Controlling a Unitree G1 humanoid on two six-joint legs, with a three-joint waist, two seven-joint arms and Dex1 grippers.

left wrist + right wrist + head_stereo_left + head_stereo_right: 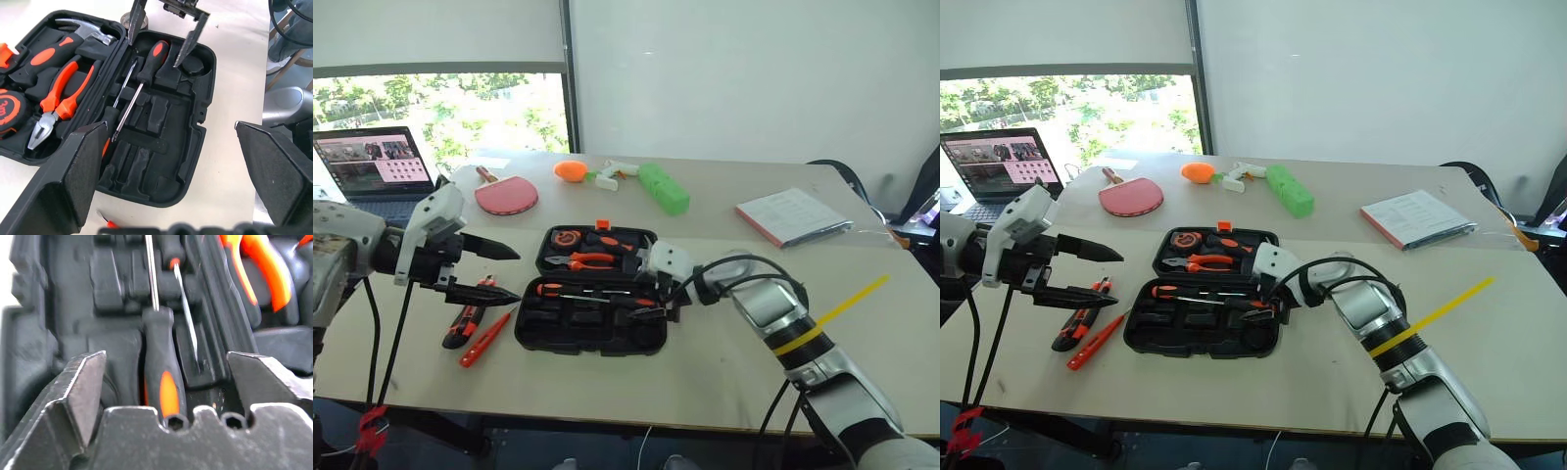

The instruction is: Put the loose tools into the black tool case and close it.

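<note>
The black tool case [592,345] lies open at the table's middle, its orange latch [603,225] on the far edge. Two screwdrivers rest in its near half: one handle [548,290] at the left end, the other handle [161,377] at the right end. My right gripper [651,305] hangs over that right handle, open, its fingers [83,391] clear of it on both sides. To the left, my left gripper [517,274] hovers open above the table. Under it lie the black-orange utility knife [470,318] and the slim orange-red tool [487,338].
The case's far half holds a hammer, pliers [585,260] and a tape measure [566,238]. Behind it are a red paddle [506,196], an orange object [571,170], a green block [664,188], a laptop [377,166] far left and a booklet [793,215] far right.
</note>
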